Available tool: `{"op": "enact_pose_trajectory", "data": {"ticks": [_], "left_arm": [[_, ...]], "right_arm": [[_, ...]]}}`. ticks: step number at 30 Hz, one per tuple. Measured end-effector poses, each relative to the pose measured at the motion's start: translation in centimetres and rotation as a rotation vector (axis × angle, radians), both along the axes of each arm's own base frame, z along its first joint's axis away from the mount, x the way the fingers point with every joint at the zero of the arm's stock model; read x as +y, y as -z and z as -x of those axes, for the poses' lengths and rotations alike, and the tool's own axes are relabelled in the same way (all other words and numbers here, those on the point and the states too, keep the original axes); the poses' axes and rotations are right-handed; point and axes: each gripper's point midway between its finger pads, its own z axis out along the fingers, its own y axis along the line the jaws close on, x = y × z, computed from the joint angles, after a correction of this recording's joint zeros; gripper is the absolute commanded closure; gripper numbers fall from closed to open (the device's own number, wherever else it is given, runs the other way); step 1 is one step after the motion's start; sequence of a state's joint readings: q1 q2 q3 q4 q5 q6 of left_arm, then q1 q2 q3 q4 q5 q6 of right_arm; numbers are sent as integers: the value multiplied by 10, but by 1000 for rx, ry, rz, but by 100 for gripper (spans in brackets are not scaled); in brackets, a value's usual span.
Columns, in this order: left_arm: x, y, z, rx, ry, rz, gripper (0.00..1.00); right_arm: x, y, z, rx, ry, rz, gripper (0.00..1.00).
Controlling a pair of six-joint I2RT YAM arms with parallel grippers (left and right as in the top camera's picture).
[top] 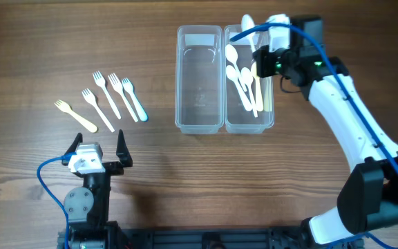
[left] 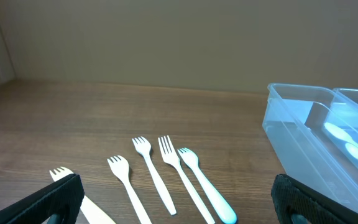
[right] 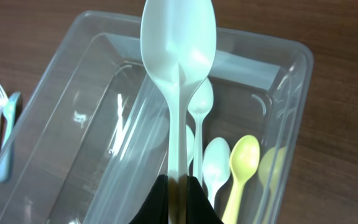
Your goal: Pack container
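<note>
Five plastic forks [left: 152,174] lie side by side on the wooden worktop [left: 166,106], well left of the clear container [left: 291,134]. The fork nearest the container is pale blue [left: 208,190]. The fork farthest from it is cream [left: 61,173]. Pale spoons [left: 335,130] lie in the container's farther tub. Two black fingers [left: 58,199] stand wide apart at the bottom corners.

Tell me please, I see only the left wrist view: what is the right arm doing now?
Observer: The right pincer is shut on a white spoon, held over the container.
Operator: Over which tub?
Observer: Over the right tub, near its far end.
Operator: Is there cutlery in that tub?
Observer: Yes, several spoons lie along its bottom.
</note>
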State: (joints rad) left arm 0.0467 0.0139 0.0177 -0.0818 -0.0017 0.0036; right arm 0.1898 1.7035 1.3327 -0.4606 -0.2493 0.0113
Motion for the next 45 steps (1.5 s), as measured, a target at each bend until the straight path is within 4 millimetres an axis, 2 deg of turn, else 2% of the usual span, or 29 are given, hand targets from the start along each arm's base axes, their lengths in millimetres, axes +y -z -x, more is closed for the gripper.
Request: {"op": "enact_pose_trajectory", "data": {"ticks": [2,7,14,15,16,17,19,21,24,26,28,30,32,34,35,36,41,45], "left_arm": [[0,0,0,0,0,0,0],[0,0,0,0,0,0,0],[0,0,0,0,0,0,0],[0,0,0,0,0,0,0],[0,0,0,0,0,0,0],[0,0,0,0,0,0,0],[0,0,0,0,0,0,0],[0,0,0,0,0,0,0],[0,0,0,0,0,0,0],[0,0,0,0,0,0,0],[0,0,0,0,0,0,0],[0,0,0,0,0,0,0],[0,0,0,0,0,0,0],[0,0,0,0,0,0,0],[0,0,0,0,0,0,0],[0,0,0,0,0,0,0],[0,0,0,0,0,0,0],[0,0,0,0,0,0,0]], "right_arm": [[5,2,2,3,7,20,96],[2,5,2,12,36,39,96],[0,28,1,67,44,55,96],[0,32,1,76,44,58,85],[0,34,1,83,44,59,65],[0,36,2,87,44,60,50],[0,36,2,91,51,56,45],[1,33,-3,68,51,54,35],[1,29,-8,42,50,50,36],[-1,29,-8,41,51,53,43],[-7,28,-10,40,68,49,44],[-18,25,-13,37,100,41,43],[-45,16,-17,27,175,22,35],[-82,5,-20,13,266,14,21],[-99,1,-19,11,309,13,9],[-130,-5,-18,1,383,21,0],[-195,0,-4,36,494,69,0],[-210,1,0,43,518,83,0]]}}
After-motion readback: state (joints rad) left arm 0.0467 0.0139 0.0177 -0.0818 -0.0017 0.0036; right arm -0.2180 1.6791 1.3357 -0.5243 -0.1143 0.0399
